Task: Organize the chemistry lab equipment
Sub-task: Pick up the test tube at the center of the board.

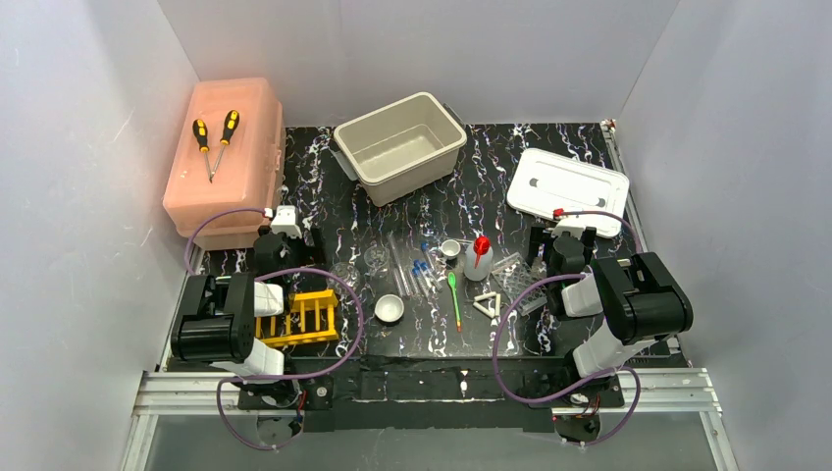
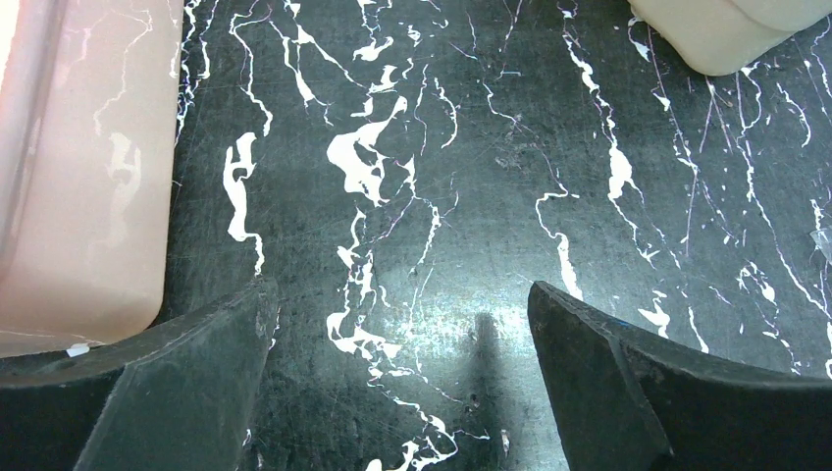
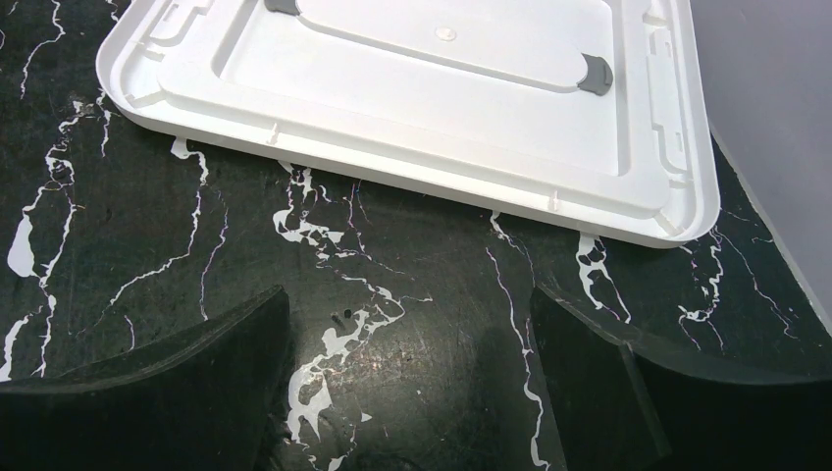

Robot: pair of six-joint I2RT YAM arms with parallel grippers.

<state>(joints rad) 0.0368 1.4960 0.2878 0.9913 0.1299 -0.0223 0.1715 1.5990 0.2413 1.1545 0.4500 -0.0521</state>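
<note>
From the overhead feed, a good part of the yellow slotted tube rack (image 1: 299, 319) is hidden under the left arm and its purple cable; what shows lies with its long side running left to right near the front edge of the black marbled table (image 1: 471, 196). The left gripper (image 2: 400, 299) has its jaws spread wide over bare tabletop, with nothing between them. Its wrist view cuts off the pink box (image 2: 78, 186) at the left and catches only a corner of the beige bin (image 2: 726, 29) at the top right. The right gripper (image 3: 409, 299) is likewise spread wide with nothing in it, just short of the white lid (image 3: 412, 98), whose far edge runs out of frame. The clear glass is hard for me to make out against the marbling. A few long glass tubes (image 1: 397, 263) lie side by side, running near to far, just beside what I take to be a small flask (image 1: 376, 258). Some clear pieces (image 1: 515, 270) right of the squeeze bottle I cannot identify. Any print on the red-capped squeeze bottle (image 1: 479, 258) is too small for me to read. It stands upright at mid-table. The green spoon (image 1: 454, 297) lies near to far, its wider end away from me, between the white bowl (image 1: 390, 308) and the white triangle (image 1: 488, 303). Two screwdrivers (image 1: 216, 137) lie on the pink box, tips toward the front.
</note>
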